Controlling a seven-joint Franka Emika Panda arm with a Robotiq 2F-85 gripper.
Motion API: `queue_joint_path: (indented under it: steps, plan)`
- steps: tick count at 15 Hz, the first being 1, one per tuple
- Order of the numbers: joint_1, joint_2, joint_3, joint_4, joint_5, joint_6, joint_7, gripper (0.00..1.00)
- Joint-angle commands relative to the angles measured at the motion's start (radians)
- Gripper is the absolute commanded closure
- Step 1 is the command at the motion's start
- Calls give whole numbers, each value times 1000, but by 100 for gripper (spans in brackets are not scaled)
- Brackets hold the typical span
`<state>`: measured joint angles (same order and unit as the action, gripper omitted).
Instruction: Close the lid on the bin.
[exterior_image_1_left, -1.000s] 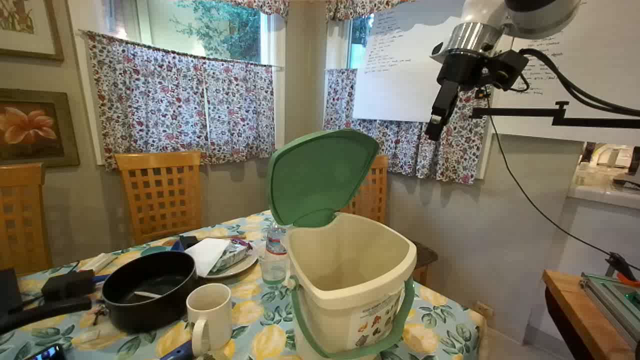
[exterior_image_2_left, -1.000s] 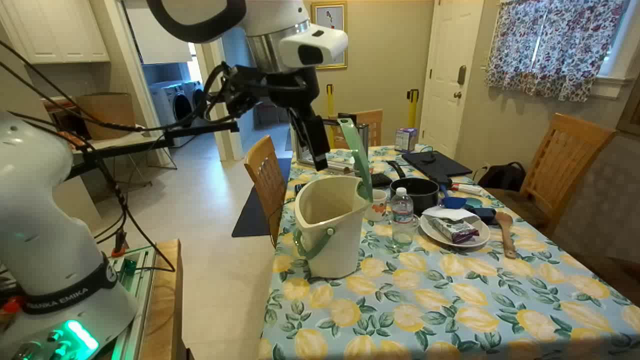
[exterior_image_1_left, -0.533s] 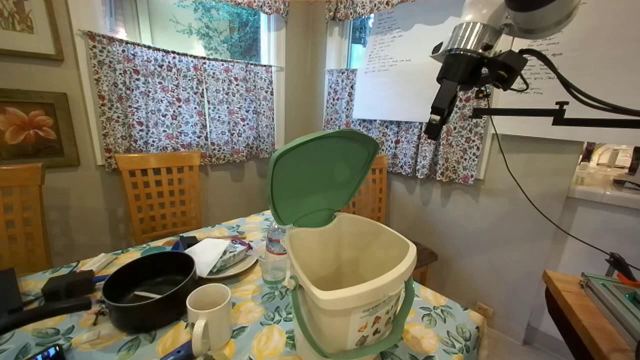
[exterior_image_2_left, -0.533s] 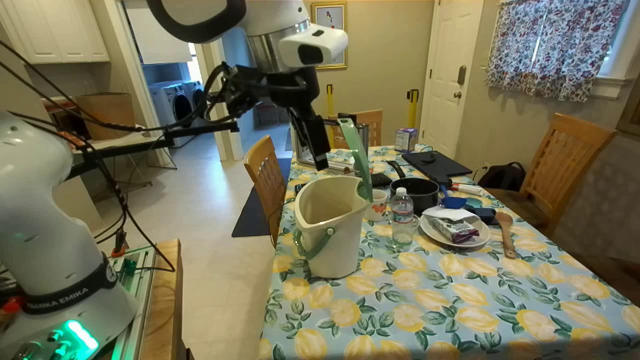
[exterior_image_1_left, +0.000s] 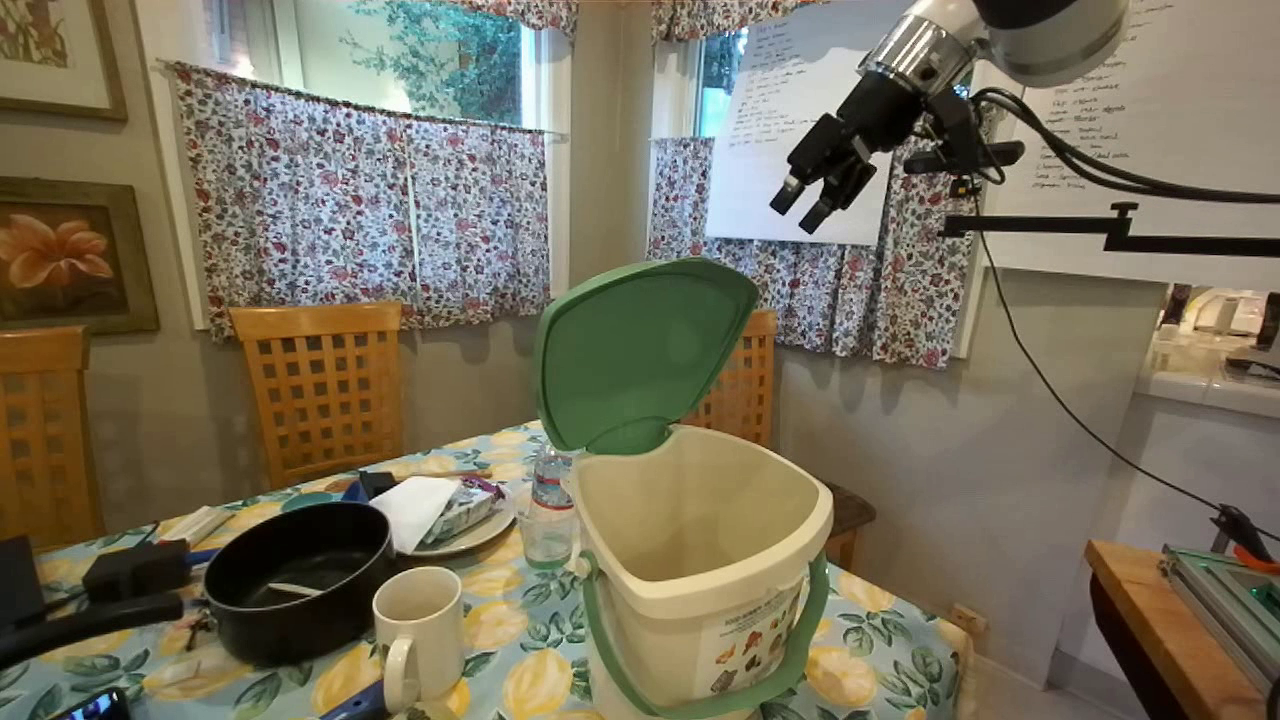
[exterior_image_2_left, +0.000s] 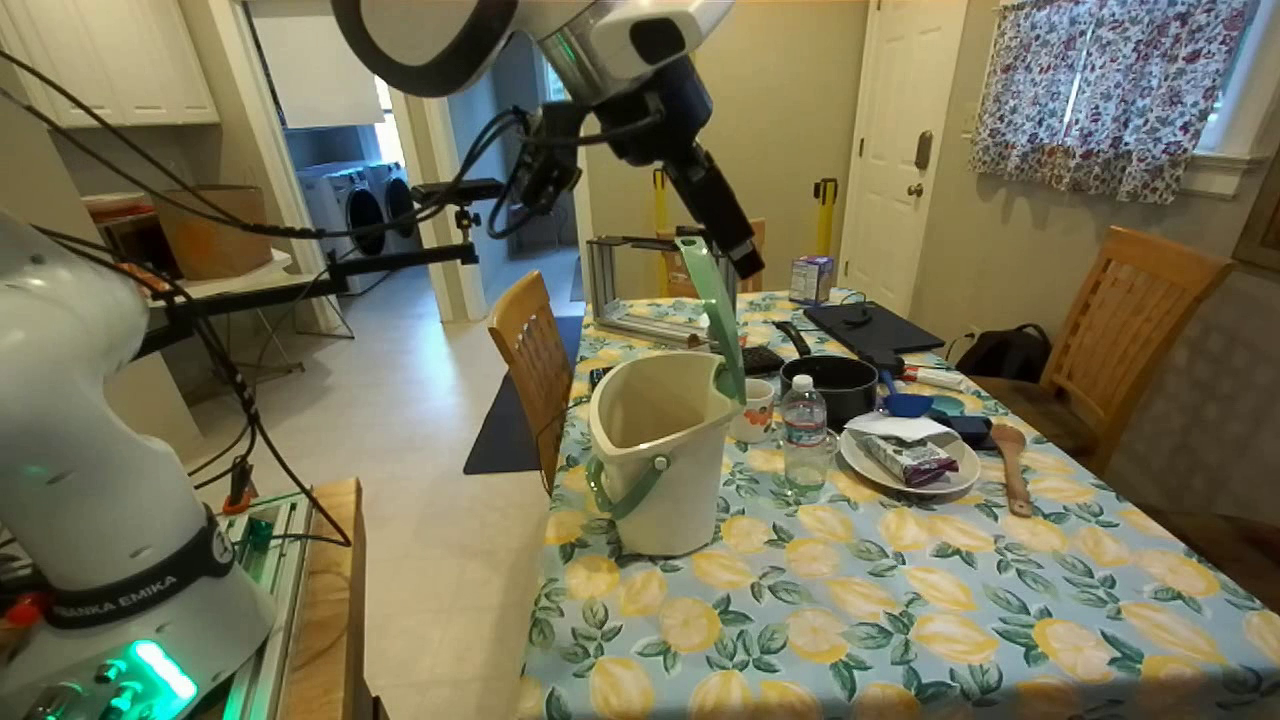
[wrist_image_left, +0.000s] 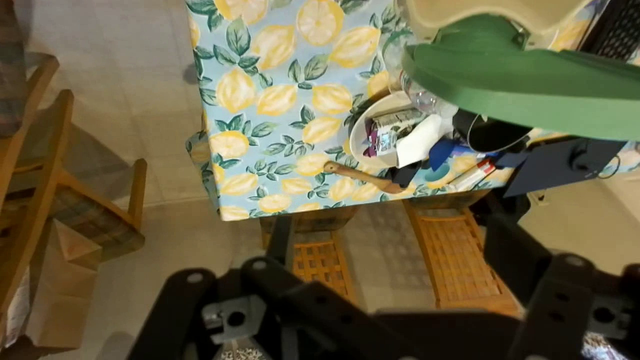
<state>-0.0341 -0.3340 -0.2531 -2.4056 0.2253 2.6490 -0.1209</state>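
The cream-white bin (exterior_image_1_left: 640, 650) stands upright on the table, its mouth open. It also shows in an exterior view (exterior_image_2_left: 665, 495) and, partly, at the top of the wrist view (wrist_image_left: 495, 12). Its green lid (exterior_image_1_left: 640, 350) stands raised on its hinge, seen edge-on in an exterior view (exterior_image_2_left: 718, 320). The lid also fills the upper right of the wrist view (wrist_image_left: 530, 90). My gripper (exterior_image_1_left: 800, 208) is open and empty, above the lid's height. In an exterior view the gripper (exterior_image_2_left: 748, 265) appears beside the lid's top edge; touching is not visible. The wrist view shows its fingers (wrist_image_left: 395, 245) wide apart.
A clear bottle (exterior_image_2_left: 803, 435) and white mug (exterior_image_1_left: 418, 630) stand near the bin. A black pan (exterior_image_1_left: 300, 590), a plate (exterior_image_2_left: 950, 487) with a package and a wooden spoon (exterior_image_2_left: 1012, 470) lie further along the table. Chairs (exterior_image_1_left: 320, 400) stand around it.
My gripper has moved up and over toward the lid's side of the bin, and has tilted and turned; both fingers now show apart. The lid and bin have not moved.
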Motion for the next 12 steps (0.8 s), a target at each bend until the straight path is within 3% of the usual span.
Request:
queue_joint_path:
  steps: [1,8,10,12]
  plan:
    - [9,115,14,98,71,44,44,32]
    - [2,243,66,219,129,23,77,84]
    - [0,269,81,234,143,1,75,97]
    - [-4,291,94,241,150,-25,72,100]
